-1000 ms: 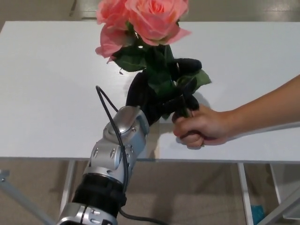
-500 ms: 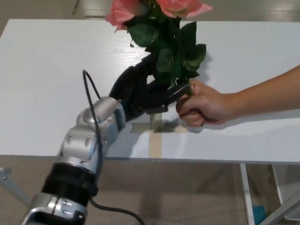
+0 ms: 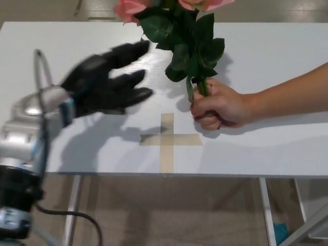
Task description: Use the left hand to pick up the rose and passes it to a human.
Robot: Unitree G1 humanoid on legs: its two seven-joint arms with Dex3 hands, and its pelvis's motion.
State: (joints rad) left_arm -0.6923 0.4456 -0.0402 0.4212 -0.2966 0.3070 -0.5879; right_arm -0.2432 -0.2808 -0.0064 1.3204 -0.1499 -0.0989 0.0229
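Observation:
The rose (image 3: 187,36), pink blooms over dark green leaves, stands upright at the top middle, its flowers partly cut off by the picture's edge. A person's hand (image 3: 218,105) reaching in from the right holds its stem above the white table (image 3: 266,148). My left hand (image 3: 105,84) is blurred, to the left of the rose and apart from it. Its black fingers (image 3: 130,51) are spread and hold nothing. My right hand does not show.
A cross of tan tape (image 3: 167,139) lies on the table just below the person's hand. The table's front edge runs across the lower part of the picture, with its legs (image 3: 269,215) and the floor beneath.
My left hand has let go of the rose stem and drawn back to the left, fingers spread. The person's hand keeps hold of the rose, which has stayed near the top middle.

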